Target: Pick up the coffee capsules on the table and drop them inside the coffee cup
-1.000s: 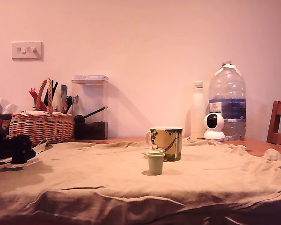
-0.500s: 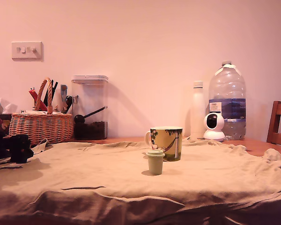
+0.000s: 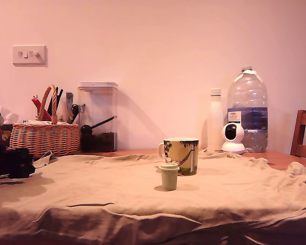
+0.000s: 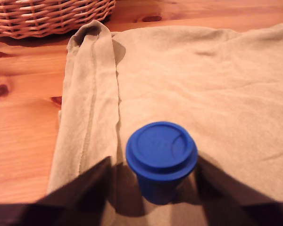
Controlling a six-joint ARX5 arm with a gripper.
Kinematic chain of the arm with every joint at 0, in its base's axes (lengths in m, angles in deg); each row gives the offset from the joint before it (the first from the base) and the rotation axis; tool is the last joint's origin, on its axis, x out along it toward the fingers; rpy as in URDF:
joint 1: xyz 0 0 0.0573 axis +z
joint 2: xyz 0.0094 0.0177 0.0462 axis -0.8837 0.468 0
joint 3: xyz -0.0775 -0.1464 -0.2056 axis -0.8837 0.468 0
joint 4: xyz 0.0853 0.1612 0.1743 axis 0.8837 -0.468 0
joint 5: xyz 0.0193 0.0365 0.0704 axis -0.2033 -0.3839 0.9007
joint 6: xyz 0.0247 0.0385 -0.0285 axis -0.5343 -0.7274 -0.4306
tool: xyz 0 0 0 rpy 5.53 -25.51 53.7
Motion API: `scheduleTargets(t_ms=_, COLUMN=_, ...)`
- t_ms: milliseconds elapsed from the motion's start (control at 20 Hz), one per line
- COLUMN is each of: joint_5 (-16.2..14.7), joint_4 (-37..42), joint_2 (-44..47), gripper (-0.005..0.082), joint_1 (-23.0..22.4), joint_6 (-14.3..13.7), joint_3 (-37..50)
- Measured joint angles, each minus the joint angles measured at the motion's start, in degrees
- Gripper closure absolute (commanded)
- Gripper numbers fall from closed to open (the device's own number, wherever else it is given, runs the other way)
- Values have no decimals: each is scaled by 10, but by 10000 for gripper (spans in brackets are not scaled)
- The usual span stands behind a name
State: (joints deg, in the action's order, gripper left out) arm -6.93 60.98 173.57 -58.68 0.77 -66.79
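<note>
Beside the woven wicker basket [image 3: 45,138], the dark gripper [image 3: 13,162] was cut by the picture's edge, its jaws indistinct; the wooden chair [image 3: 304,135] too.

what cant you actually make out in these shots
- Inside of the coffee cup: exterior view, hidden by its own wall.
- Blue capsule: absent from the exterior view; its lower side is in shadow in the wrist view.
- Gripper: jaws cut off by the wrist view's edge; contact with the capsule unclear.
- Green capsule: markings too small to tell.
</note>
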Motion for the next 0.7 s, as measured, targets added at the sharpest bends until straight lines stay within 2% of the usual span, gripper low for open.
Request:
scheduleTargets(t_ms=450, joint_5=0, joint_4=0, joint_2=0, gripper=612, joint_1=0, joint_6=-6, joint_3=-4)
scheduleTargets(t_ms=600, joint_5=-21, joint_4=17, joint_2=0, gripper=612, joint_1=0, joint_6=-20, joint_3=-4)
scheduleTargets(t_ms=700, joint_5=-48, joint_4=28, joint_2=0, gripper=612, joint_1=0, joint_6=-21, joint_3=-5)
